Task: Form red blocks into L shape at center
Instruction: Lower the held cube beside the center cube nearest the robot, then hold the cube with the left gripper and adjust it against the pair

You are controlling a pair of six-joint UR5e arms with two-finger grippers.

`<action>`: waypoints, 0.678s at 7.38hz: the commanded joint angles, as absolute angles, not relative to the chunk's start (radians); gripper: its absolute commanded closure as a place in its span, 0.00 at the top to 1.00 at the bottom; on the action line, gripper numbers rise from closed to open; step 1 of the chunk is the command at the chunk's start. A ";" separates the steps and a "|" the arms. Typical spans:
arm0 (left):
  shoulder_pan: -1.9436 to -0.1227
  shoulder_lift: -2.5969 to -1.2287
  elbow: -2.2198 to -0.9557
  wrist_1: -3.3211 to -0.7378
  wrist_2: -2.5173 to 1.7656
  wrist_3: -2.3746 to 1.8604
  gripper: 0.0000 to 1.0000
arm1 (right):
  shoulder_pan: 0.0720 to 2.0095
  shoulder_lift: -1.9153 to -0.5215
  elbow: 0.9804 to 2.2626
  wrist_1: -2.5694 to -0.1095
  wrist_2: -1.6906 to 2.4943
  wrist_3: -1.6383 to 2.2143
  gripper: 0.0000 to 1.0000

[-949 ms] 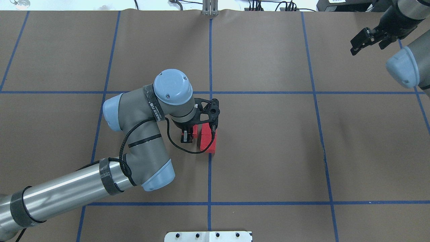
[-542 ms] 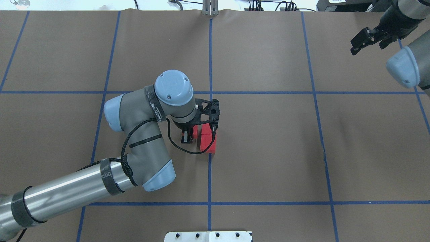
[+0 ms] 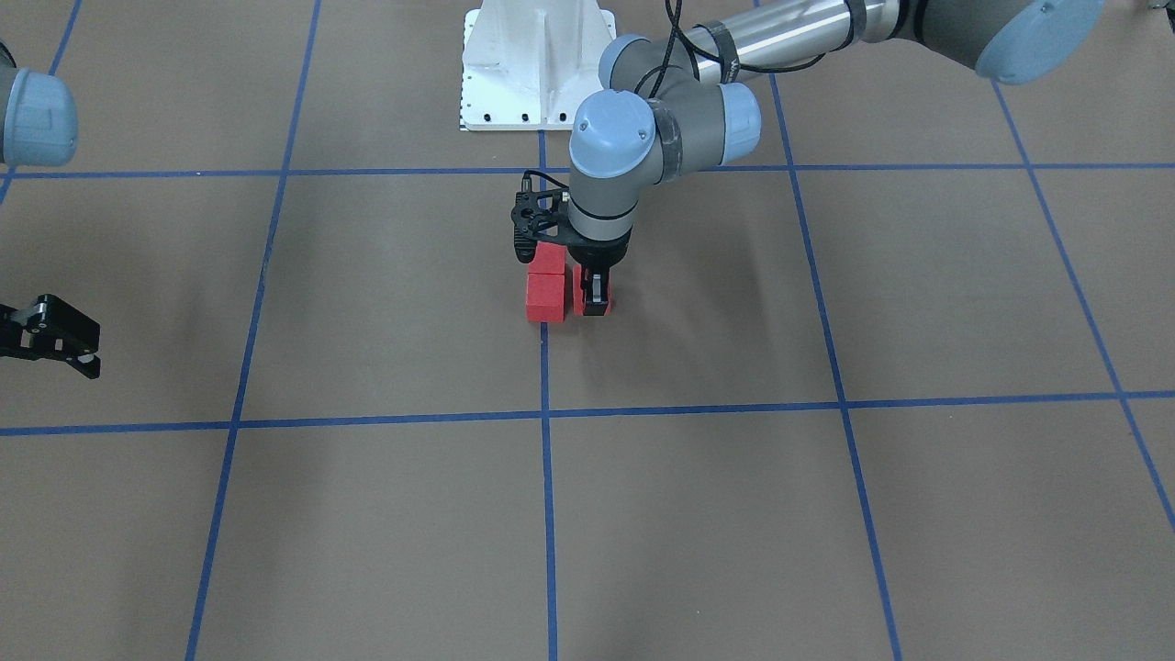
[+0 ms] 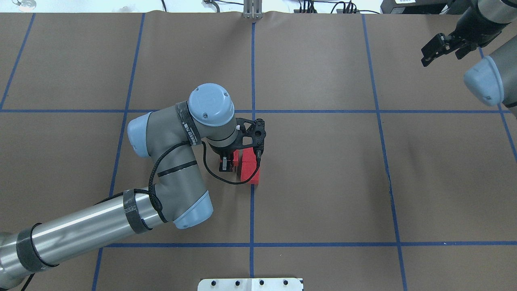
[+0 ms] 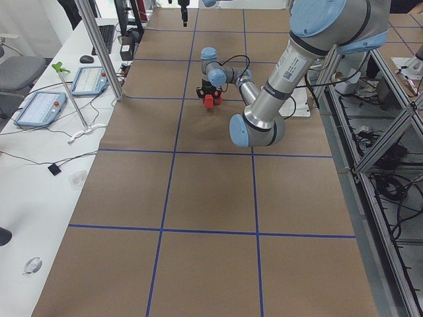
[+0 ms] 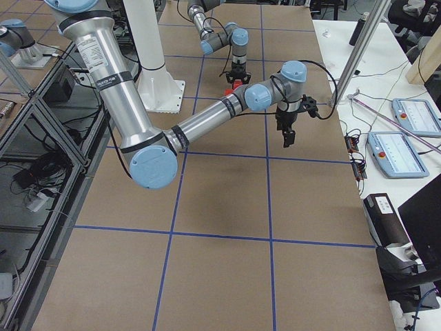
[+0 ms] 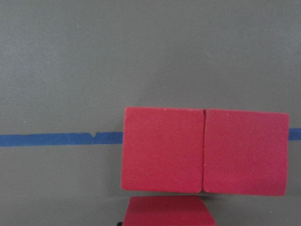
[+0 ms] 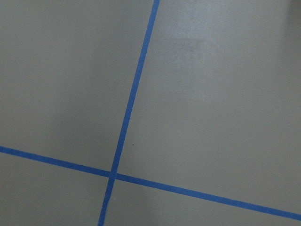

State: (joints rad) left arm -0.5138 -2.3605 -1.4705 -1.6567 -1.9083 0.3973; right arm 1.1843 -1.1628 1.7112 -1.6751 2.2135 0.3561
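Two red blocks (image 4: 249, 171) sit edge to edge on the vertical blue tape line (image 4: 252, 210) at the center of the brown floor; they also show in the front view (image 3: 546, 296) and in the left wrist view (image 7: 162, 149). My left gripper (image 4: 227, 162) points straight down beside them, shut on the third red block (image 3: 580, 301), which sits low at the floor, close against the pair; its top shows at the bottom of the left wrist view (image 7: 167, 213). My right gripper (image 4: 440, 49) is open and empty, hovering far off at the right back of the table.
The white robot base (image 3: 537, 64) stands at the near table edge in front of the blocks. The left arm's elbow (image 4: 169, 161) hangs over the floor left of the blocks. Blue grid lines cross the brown floor (image 8: 127, 108).
The left arm's elbow and wrist have shifted slightly to the right. The left gripper and the red blocks stay where they were. The right arm has not moved.
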 commanded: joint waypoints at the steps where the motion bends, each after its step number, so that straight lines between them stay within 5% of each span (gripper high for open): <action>1: -0.514 -2.361 -1.468 -1.657 -1.908 0.397 0.00 | 1.184 -1.163 1.710 -1.675 2.214 0.356 1.00; 5: -0.522 -2.362 -1.394 -1.786 -1.911 0.379 0.00 | 1.184 -1.163 1.710 -1.674 2.214 0.356 1.00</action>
